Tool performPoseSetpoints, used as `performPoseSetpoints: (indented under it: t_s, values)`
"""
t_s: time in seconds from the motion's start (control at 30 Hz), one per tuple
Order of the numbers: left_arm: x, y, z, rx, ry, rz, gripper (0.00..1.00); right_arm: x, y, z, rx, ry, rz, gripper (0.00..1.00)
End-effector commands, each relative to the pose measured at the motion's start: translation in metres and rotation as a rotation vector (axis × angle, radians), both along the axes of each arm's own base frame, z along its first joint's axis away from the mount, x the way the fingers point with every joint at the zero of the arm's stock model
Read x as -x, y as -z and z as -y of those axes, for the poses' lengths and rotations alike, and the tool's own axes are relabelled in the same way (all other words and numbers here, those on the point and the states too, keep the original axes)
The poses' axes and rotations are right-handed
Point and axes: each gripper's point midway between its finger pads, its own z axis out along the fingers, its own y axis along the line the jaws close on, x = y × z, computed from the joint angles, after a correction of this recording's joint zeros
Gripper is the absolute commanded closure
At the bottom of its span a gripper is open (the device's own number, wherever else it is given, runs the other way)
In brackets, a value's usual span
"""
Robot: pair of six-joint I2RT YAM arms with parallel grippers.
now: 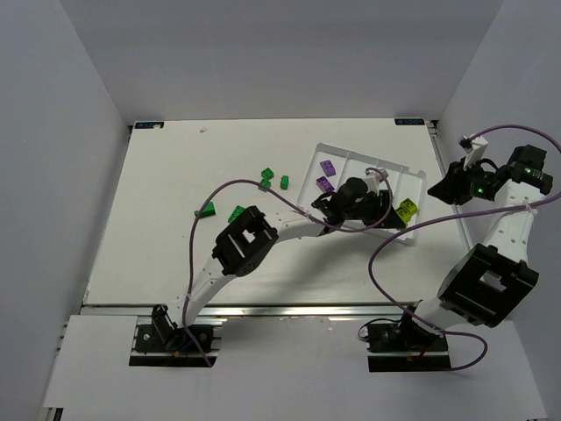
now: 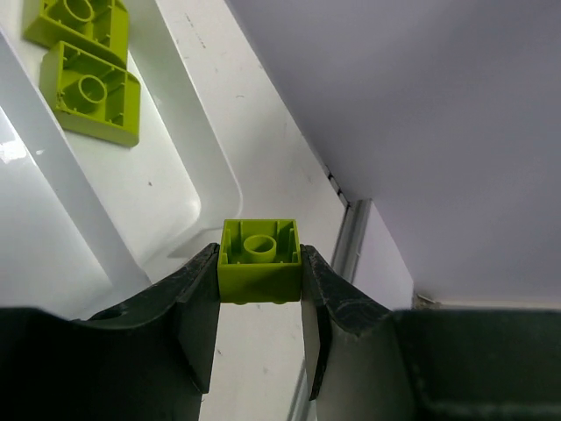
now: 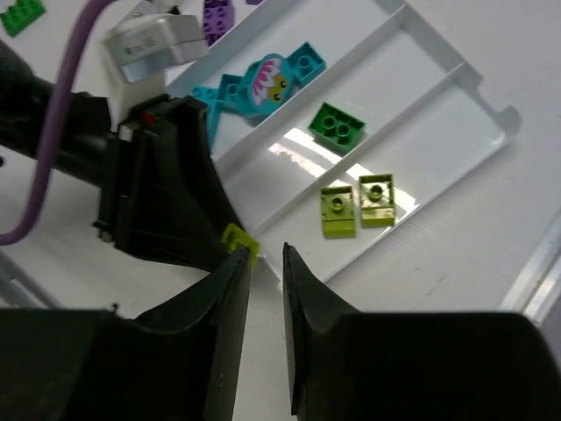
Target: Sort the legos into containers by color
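- Left claw is pinching a lime brick by two opposite sides, with the brick's hollow underside facing the wrist camera.
- The brick is hanging at the near corner of the tray, by the end of the rightmost compartment (cannot tell whether it is over the rim or just outside it).
- A lime pair is lying side by side on that compartment's floor, hollow sides up and well apart from the held brick.
- One green brick is sitting hollow side up in the next compartment, alone.
- Teal bricks are lying past the next divider, and one piece among them is showing a pink and yellow print.
- Purple bricks are lying farther on. The divider between them and the teal ones is not showing clearly.
- Right claw is hovering off the tray's right side and aiming toward the left claw. Its fingers are standing slightly parted, with a narrow gap and nothing in it.
- Loose green bricks are lying scattered on the table left of the tray, well apart from both claws.
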Motion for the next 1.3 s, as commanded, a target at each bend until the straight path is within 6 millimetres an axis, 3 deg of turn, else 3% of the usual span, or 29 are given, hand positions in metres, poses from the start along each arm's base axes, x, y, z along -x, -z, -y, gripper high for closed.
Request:
performPoseSetpoints:
  t_s: [0.0,0.07,0.13,0.17,0.27,0.4,0.53,0.6,0.73,0.8,0.83,0.9,0.93,0.97,1.0,1.03,1.07,1.13,1.17,1.23,1.27]
  values:
    - [-0.011,-0.024,0.013,0.037,-0.039,0.111,0.74,0.018,-0.004,-0.020,-0.108,-0.076,-0.002,0.72]
    - [-0.016,-0.023,0.018,0.024,-0.065,0.138,0.73,0.020,-0.006,-0.020,-0.114,-0.080,0.007,0.70]
    - [-0.024,-0.001,0.020,-0.025,-0.102,0.138,0.71,0.023,-0.007,-0.022,-0.123,-0.083,0.010,0.68]
    - [-0.030,-0.008,0.024,-0.017,-0.118,0.151,0.70,0.025,-0.008,-0.023,-0.128,-0.085,0.012,0.67]
    - [-0.040,0.009,0.025,-0.064,-0.159,0.158,0.66,0.030,-0.008,-0.025,-0.146,-0.090,0.009,0.65]
    - [-0.047,0.007,0.030,-0.090,-0.191,0.183,0.50,0.036,-0.006,-0.027,-0.164,-0.091,0.004,0.62]
    - [-0.047,0.012,0.028,-0.113,-0.198,0.182,0.42,0.039,-0.004,-0.030,-0.179,-0.095,0.001,0.60]
    - [-0.046,0.009,0.029,-0.108,-0.194,0.181,0.39,0.040,-0.004,-0.031,-0.182,-0.100,0.001,0.58]
    - [-0.046,-0.008,0.031,-0.078,-0.193,0.180,0.37,0.041,-0.003,-0.032,-0.189,-0.107,-0.004,0.45]
    - [-0.046,-0.024,0.031,-0.052,-0.207,0.196,0.37,0.044,-0.004,-0.034,-0.202,-0.118,-0.013,0.43]
    - [-0.046,-0.041,0.029,-0.032,-0.216,0.207,0.39,0.044,-0.005,-0.036,-0.207,-0.132,0.002,0.43]
    - [-0.052,-0.060,0.021,-0.031,-0.253,0.241,0.47,0.043,-0.011,-0.039,-0.228,-0.147,0.017,0.44]
    - [-0.053,-0.095,0.013,-0.001,-0.281,0.270,0.53,0.042,-0.014,-0.040,-0.232,-0.154,0.032,0.44]
    - [-0.057,-0.088,0.000,-0.035,-0.306,0.267,0.64,0.041,-0.015,-0.041,-0.227,-0.163,0.044,0.45]
    - [-0.062,-0.095,-0.011,-0.035,-0.338,0.264,0.83,0.040,-0.018,-0.043,-0.213,-0.182,0.061,0.45]
    - [-0.059,-0.137,-0.028,0.018,-0.356,0.276,0.90,0.039,-0.019,-0.044,-0.197,-0.195,0.069,0.45]
    - [-0.062,-0.115,-0.048,-0.013,-0.371,0.247,1.00,0.037,-0.020,-0.046,-0.185,-0.212,0.080,0.45]
    - [-0.059,-0.126,-0.078,-0.009,-0.403,0.246,1.00,0.034,-0.023,-0.055,-0.156,-0.258,0.093,0.44]
    - [-0.051,-0.131,-0.111,-0.018,-0.427,0.244,1.00,0.033,-0.023,-0.059,-0.140,-0.285,0.097,0.43]
    - [-0.045,-0.130,-0.146,-0.046,-0.460,0.237,1.00,0.033,-0.019,-0.080,-0.091,-0.373,0.080,0.42]
    - [-0.040,-0.120,-0.182,-0.100,-0.505,0.218,0.96,0.029,-0.018,-0.088,-0.074,-0.387,0.071,0.42]
